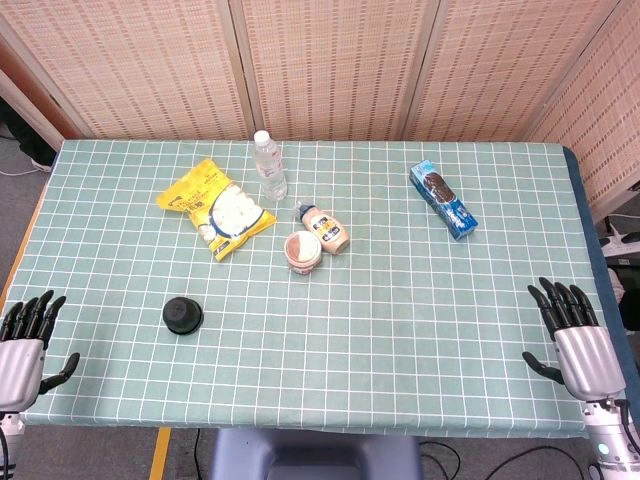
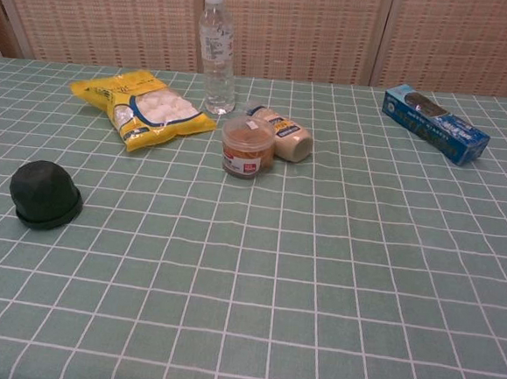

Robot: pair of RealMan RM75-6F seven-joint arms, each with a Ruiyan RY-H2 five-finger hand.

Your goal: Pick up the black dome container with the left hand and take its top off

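The black dome container (image 1: 183, 316) stands upright on the checked tablecloth at the front left, its top on; the chest view shows the dome container (image 2: 45, 195) at the left. My left hand (image 1: 24, 345) hovers at the table's front left corner, fingers spread, holding nothing, well left of the dome. At the front right edge my right hand (image 1: 574, 342) is open too, fingers apart. Neither hand appears in the chest view.
A yellow snack bag (image 1: 217, 208), a water bottle (image 1: 269, 165), a lying sauce bottle (image 1: 325, 230) and a small round tub (image 1: 303, 251) cluster at mid-table. A blue biscuit box (image 1: 442, 199) lies at the back right. Woven screens stand behind the table.
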